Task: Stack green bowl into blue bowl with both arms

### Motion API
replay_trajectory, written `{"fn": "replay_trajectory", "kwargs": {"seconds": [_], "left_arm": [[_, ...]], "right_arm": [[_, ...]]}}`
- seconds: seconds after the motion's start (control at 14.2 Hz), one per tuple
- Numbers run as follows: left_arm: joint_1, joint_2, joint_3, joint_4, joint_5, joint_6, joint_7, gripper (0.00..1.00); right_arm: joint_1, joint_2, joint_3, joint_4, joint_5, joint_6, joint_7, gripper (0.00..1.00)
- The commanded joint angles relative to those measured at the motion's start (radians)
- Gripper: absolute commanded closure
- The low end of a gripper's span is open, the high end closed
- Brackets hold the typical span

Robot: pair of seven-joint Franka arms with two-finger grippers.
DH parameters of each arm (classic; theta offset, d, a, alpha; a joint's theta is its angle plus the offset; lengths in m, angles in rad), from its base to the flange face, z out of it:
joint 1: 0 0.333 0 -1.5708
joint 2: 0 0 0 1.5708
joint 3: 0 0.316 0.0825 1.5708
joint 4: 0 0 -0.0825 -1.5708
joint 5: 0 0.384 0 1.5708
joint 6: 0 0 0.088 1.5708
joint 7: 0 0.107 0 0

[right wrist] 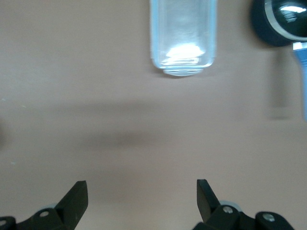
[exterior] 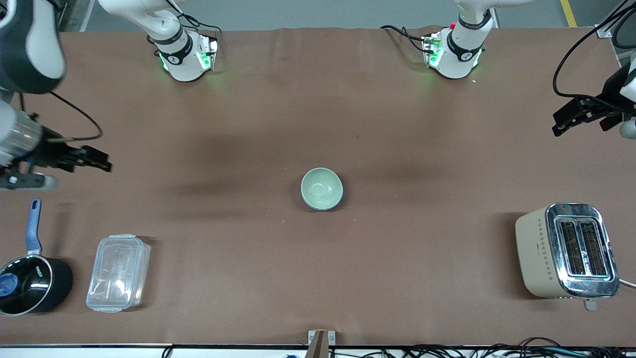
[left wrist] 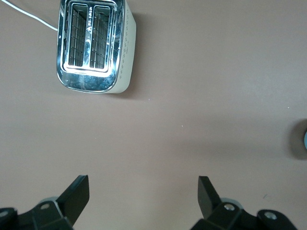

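The pale green bowl [exterior: 321, 187] sits in the middle of the table, nested inside the blue bowl [exterior: 337, 201], of which only a thin sky-blue edge shows around it. A sliver of the stacked bowls shows at the edge of the left wrist view [left wrist: 303, 140]. My left gripper [exterior: 557, 128] is open and empty, up over the left arm's end of the table, well away from the bowls; its open jaws show in the left wrist view [left wrist: 144, 191]. My right gripper [exterior: 105, 163] is open and empty over the right arm's end, also seen in the right wrist view [right wrist: 142, 192].
A beige and chrome toaster [exterior: 566, 251] [left wrist: 93, 45] stands at the left arm's end. A clear plastic container [exterior: 118, 272] [right wrist: 182, 36] and a black saucepan with a blue handle [exterior: 30, 283] [right wrist: 280, 21] stand at the right arm's end.
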Motion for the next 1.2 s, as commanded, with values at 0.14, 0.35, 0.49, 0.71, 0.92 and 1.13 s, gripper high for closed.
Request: {"fn": "replay_trajectory", "kwargs": {"seconds": [0.14, 0.35, 0.49, 0.71, 0.92, 1.13], "left_arm": [[-0.003, -0.018, -0.031, -0.019, -0.018, -0.017, 0.02, 0.0], [-0.001, -0.017, -0.034, -0.015, -0.065, -0.023, 0.072, 0.0], [-0.003, -0.017, -0.034, -0.01, -0.067, -0.029, 0.086, 0.0], [-0.004, -0.012, -0.034, -0.007, -0.066, -0.035, 0.086, 0.0], [-0.006, -0.014, -0.037, -0.007, -0.066, -0.037, 0.087, 0.0], [-0.006, -0.012, -0.037, -0.007, -0.067, -0.037, 0.087, 0.0]], "right_arm": [[-0.056, -0.049, 0.022, 0.16, -0.062, -0.204, -0.039, 0.0], [-0.042, -0.053, 0.031, 0.177, -0.057, -0.232, -0.028, 0.0], [-0.039, -0.053, 0.034, 0.18, -0.051, -0.232, -0.02, 0.0], [-0.04, -0.053, 0.04, 0.183, -0.051, -0.246, -0.026, 0.0], [-0.039, -0.056, 0.048, 0.183, -0.051, -0.252, -0.023, 0.0], [-0.04, -0.056, 0.048, 0.183, -0.049, -0.25, -0.023, 0.0]]}}
